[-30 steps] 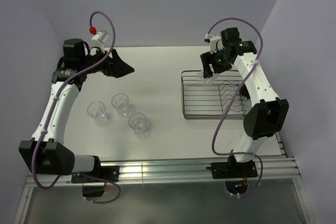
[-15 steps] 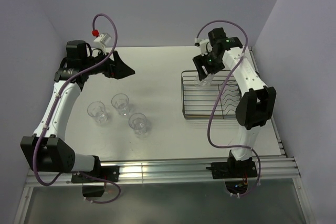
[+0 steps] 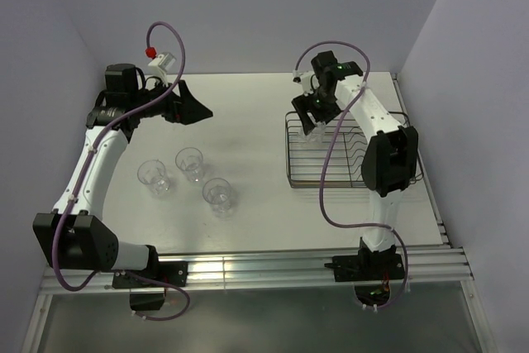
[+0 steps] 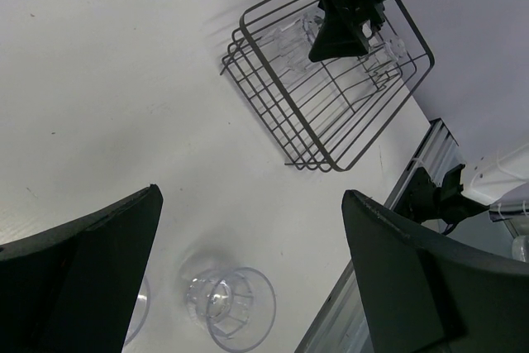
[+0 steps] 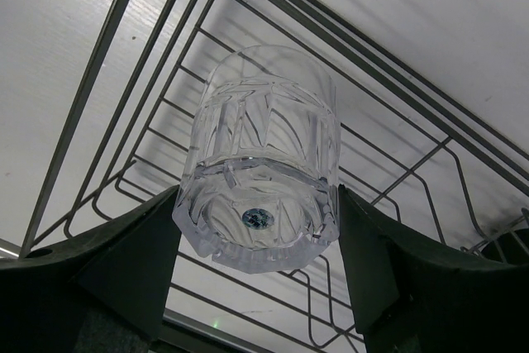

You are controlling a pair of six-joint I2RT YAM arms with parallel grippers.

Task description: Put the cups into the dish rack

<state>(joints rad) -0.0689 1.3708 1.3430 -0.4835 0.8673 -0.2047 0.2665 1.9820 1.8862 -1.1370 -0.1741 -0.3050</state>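
Observation:
My right gripper (image 3: 311, 115) is shut on a clear faceted tumbler (image 5: 260, 163), base towards the wrist and mouth down. It hangs over the far left corner of the dark wire dish rack (image 3: 331, 163). The black fingers (image 5: 124, 262) press both sides of the tumbler's base. Three more clear tumblers stand on the table to the left: (image 3: 154, 176), (image 3: 191, 162), (image 3: 218, 195). My left gripper (image 3: 188, 105) is open and empty, high above the table beyond them. Two tumblers show below it in the left wrist view.
The rack (image 4: 331, 97) sits at the right side of the table, close to the right wall. A faint clear shape (image 4: 388, 54) sits in the rack's right part. A ribbed metal rail (image 3: 273, 266) runs along the table's near edge.
My right arm has moved slightly left and down with the tumbler, over the rack's far left corner. The left arm has barely moved.

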